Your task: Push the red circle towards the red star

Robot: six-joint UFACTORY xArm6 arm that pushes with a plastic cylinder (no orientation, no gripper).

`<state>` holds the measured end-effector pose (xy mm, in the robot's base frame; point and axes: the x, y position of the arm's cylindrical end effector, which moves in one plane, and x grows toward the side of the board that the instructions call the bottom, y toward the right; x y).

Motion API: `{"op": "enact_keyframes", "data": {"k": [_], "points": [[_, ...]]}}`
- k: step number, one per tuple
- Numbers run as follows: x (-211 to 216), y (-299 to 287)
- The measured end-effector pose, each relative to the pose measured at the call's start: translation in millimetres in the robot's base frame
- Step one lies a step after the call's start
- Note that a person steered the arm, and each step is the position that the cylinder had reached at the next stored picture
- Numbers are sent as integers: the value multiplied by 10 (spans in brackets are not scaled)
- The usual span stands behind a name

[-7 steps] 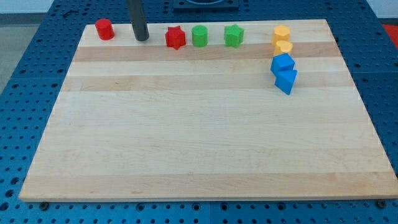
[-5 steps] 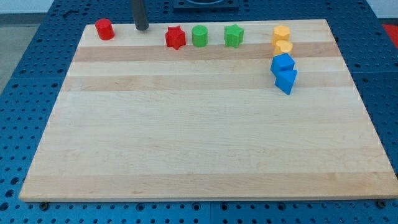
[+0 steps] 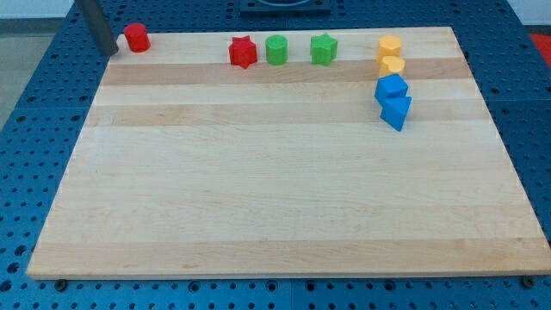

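The red circle [image 3: 136, 37] stands at the board's top left corner. The red star [image 3: 244, 52] lies well to its right along the top edge. My tip [image 3: 108, 51] is just left of the red circle, at the board's left edge, a small gap away from it. The dark rod rises from the tip up to the view's top.
Right of the red star along the top edge are a green circle [image 3: 276, 49] and a green block [image 3: 324, 48]. Two yellow blocks [image 3: 390, 46] [image 3: 393, 65] and two blue blocks [image 3: 391, 88] [image 3: 396, 111] are lined up in a column at the top right. The wooden board [image 3: 284, 189] lies on a blue pegboard.
My tip has moved from between the red circle and the red star, round the top, to the circle's left side. The red circle has shifted slightly left and up.
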<state>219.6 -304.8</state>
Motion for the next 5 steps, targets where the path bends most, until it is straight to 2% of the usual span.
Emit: {"op": "enact_keyframes", "data": {"k": [1, 2, 4, 5], "points": [[-287, 6], [-285, 86], [-285, 649], [-285, 648]]}}
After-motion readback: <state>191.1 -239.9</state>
